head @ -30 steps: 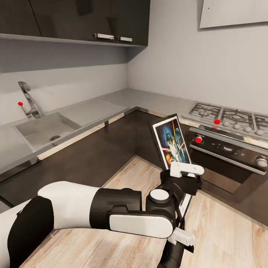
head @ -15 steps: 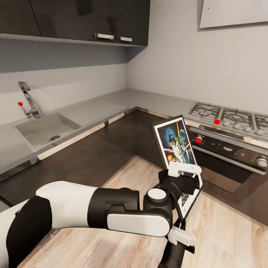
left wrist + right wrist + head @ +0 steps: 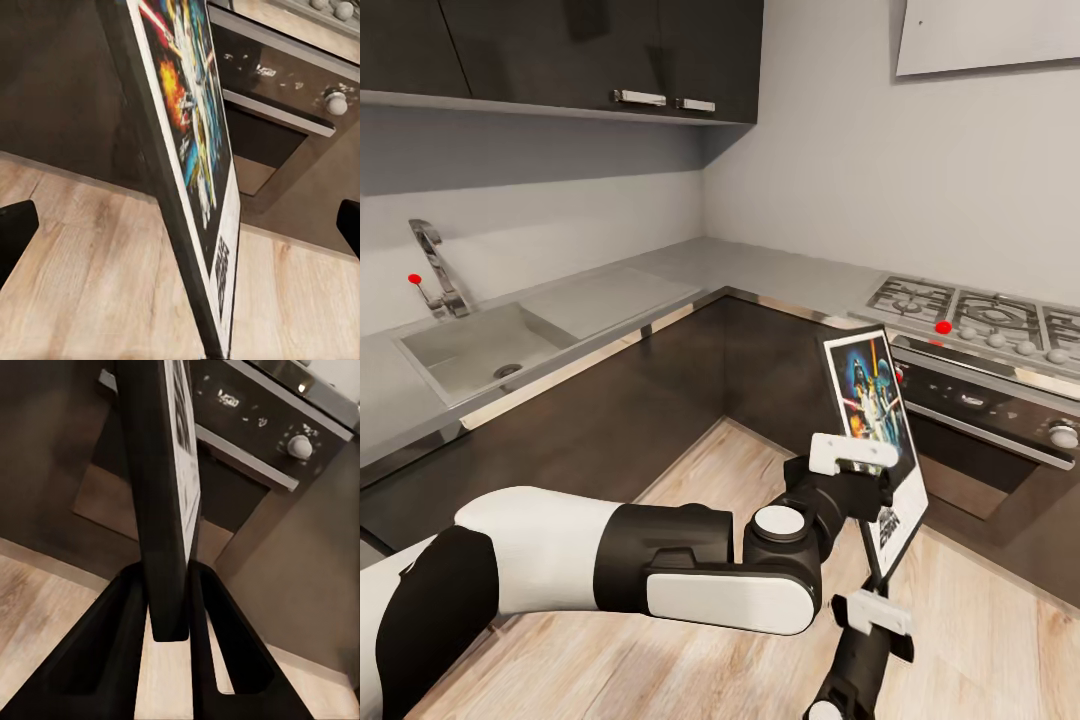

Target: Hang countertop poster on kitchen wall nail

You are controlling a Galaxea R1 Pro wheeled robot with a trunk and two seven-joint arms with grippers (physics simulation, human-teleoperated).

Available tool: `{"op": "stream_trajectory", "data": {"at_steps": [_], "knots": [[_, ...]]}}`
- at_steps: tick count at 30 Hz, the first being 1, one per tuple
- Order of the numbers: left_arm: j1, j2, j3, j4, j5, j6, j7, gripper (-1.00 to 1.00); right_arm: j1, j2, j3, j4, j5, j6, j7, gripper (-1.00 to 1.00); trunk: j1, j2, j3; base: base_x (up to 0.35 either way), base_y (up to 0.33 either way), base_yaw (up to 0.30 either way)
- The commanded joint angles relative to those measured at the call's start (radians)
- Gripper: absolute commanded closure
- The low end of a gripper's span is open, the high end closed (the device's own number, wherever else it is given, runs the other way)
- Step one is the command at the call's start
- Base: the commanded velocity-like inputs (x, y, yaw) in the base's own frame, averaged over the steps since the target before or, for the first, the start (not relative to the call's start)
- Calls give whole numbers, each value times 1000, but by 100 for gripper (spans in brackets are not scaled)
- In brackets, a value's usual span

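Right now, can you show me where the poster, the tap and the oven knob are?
poster (image 3: 872,400): head view, on its coloured artwork.
tap (image 3: 435,262): head view, on its steel spout beside the sink.
oven knob (image 3: 299,447): right wrist view, on the round knob's face.

Home kitchen: sink (image 3: 465,352), gas hob (image 3: 970,315), oven (image 3: 980,420), dark cabinets (image 3: 590,50)

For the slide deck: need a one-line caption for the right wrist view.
Right gripper clamps the bottom edge of the upright poster, seen edge-on, in front of the oven.
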Motion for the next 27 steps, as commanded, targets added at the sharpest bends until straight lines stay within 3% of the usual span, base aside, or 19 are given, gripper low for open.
{"op": "stream_trajectory", "data": {"at_steps": [1,5,8,11,13,15,18,20,21,22,24,25,26,27], "knots": [[-1,0,-1,-1,2,2,4,-100,-2,0,-18,0,1,-2,17,100,0,-1,-1,0,0,0],[-1,0,-1,-1,2,2,4,-100,-11,-2,-109,2,-1,-2,108,100,0,-1,-1,0,0,0],[-1,5,-1,-2,2,1,1,-100,-13,-3,-147,4,-1,-2,198,100,0,-1,-1,0,0,0],[-1,33,-1,-2,2,0,-10,-100,-15,-6,-168,6,-1,-3,258,100,0,-1,-1,0,0,0],[-1,78,-1,-3,2,-1,-62,-100,-15,-9,-189,8,-2,-5,290,100,0,-1,-1,0,0,0],[-1,103,-1,-4,2,-1,-110,-100,-15,-13,-196,8,-2,-6,312,100,0,-1,-1,0,0,0],[-1,194,1,-4,2,-2,-291,-100,-15,-30,-228,9,-9,-8,414,100,0,-1,-1,0,0,0],[-1,231,2,-4,2,-2,-359,-100,-15,-33,-254,9,-15,-8,442,100,0,-1,-1,0,0,0],[-1,264,3,-4,2,-3,-428,-100,-15,-36,-275,9,-19,-8,468,100,0,-1,-1,0,0,0],[-1,281,3,-4,2,-3,-464,-100,-15,-37,-283,9,-20,-8,481,100,0,-1,-1,0,0,0],[-1,345,6,-3,2,-3,-608,-100,-15,-39,-301,9,-23,-8,536,100,0,-1,-1,0,0,0],[-1,400,8,-2,2,-3,-724,-100,-15,-40,-307,9,-23,-15,578,100,0,-1,-1,0,0,0],[-1,421,8,-2,2,-4,-767,-100,-15,-41,-308,9,-23,-20,593,100,0,-1,-1,0,0,0],[-1,466,7,0,2,-11,-864,-100,-15,-43,-309,9,-24,-32,623,100,0,-1,-1,0,0,0]]}}
